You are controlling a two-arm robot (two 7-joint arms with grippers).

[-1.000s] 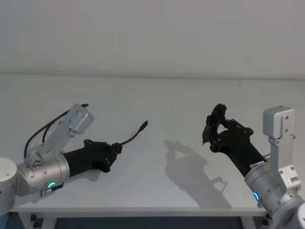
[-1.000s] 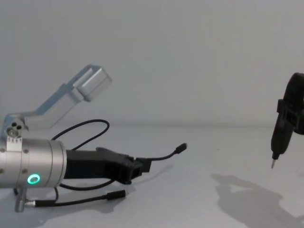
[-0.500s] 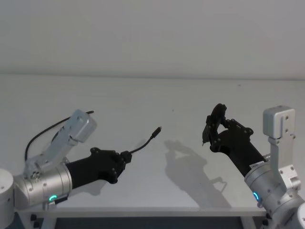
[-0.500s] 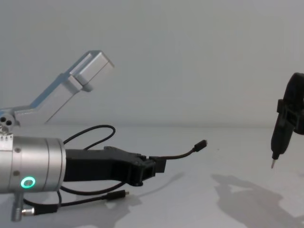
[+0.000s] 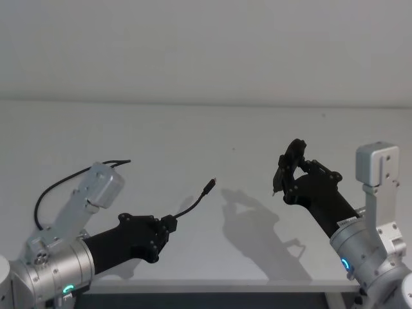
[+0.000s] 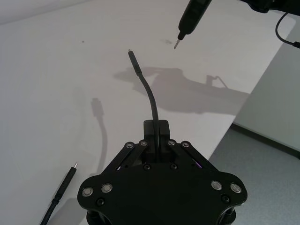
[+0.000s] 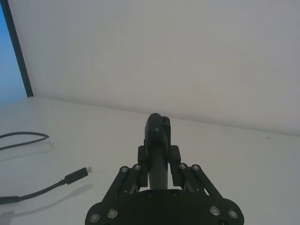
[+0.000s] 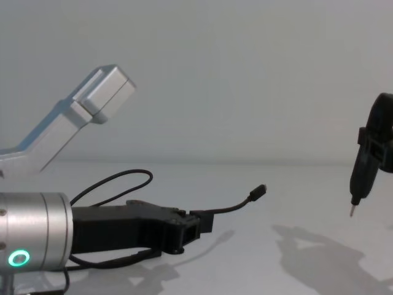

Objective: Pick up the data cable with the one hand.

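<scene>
- Since a second ago, the left gripper (image 5: pixel 168 224) has been drawn back toward the robot's body and slightly to the right. The data cable (image 5: pixel 193 203) has been carried along with it.
- The left gripper's fingers are closed tight on the data cable (image 6: pixel 151 96), which is pinched between them a short way back from one end.
- From the grip, a short stretch of cable (image 8: pixel 233 206) is seen curving forward and upward, held clear of the white table (image 5: pixel 257 135). It ends in a slim plug (image 8: pixel 260 189) pointing toward the right side.
- A shadow (image 6: pixel 101 123) of this raised stretch is cast on the table beneath it.
- Behind the grip, the rest of the cable is looped back past the left arm. Its other plug (image 6: pixel 70 174) is seen beside the gripper body — whether it rests on the table cannot be told.
- A green ring (image 8: pixel 18 258) is lit on the silver wrist behind the left gripper (image 8: pixel 206 222).
- The right gripper (image 5: pixel 288 175) is held where it was before, raised over the right part of the table and well apart from the cable.
- Its fingers are clamped on a dark pen-shaped tool (image 8: pixel 358 182), whose thin tip is pointed downward and kept off the table surface.
- In the right wrist view, the tool (image 7: pixel 157 145) is seen standing between the closed fingers, with the cable's raised plug (image 7: pixel 77 176) farther off.
</scene>
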